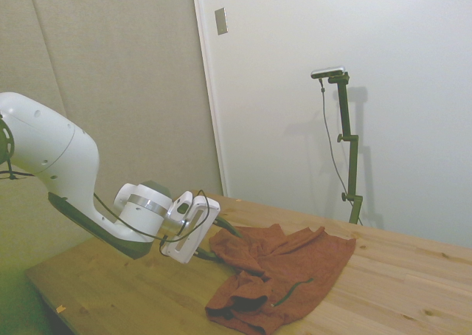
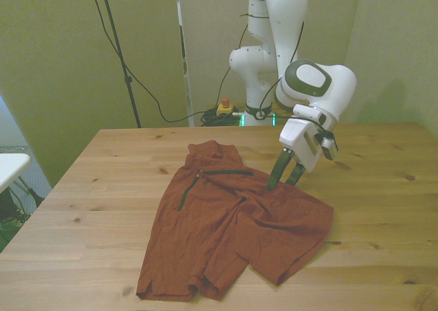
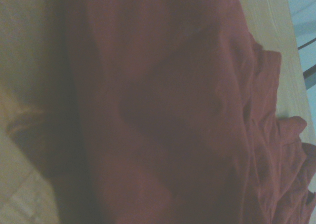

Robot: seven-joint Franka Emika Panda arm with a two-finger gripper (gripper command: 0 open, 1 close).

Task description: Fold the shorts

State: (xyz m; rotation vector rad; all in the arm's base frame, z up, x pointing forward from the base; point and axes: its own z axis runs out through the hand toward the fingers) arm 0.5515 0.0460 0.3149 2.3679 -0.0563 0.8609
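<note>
The rust-orange shorts (image 2: 233,222) lie mostly flat on the wooden table (image 2: 383,208), rumpled, with the waist toward the far edge and both legs toward the near edge. A thin dark pocket line (image 2: 220,172) crosses the upper part. In the side view the shorts (image 1: 284,272) look bunched, with a dark hem at the near end. My gripper (image 2: 282,183) is tilted down at the shorts' edge on the front view's right. It is open, and its fingertips touch or nearly touch the fabric. From the side, the gripper (image 1: 220,243) straddles that edge. The shorts (image 3: 173,110) fill most of the blurred wrist view.
Bare wood surrounds the shorts, widest on the front view's right (image 2: 397,167). Behind the table's far edge, cables and a yellow box with a red button (image 2: 223,108) lie on the floor. A white object (image 2: 10,166) sits beyond the table at the front view's left.
</note>
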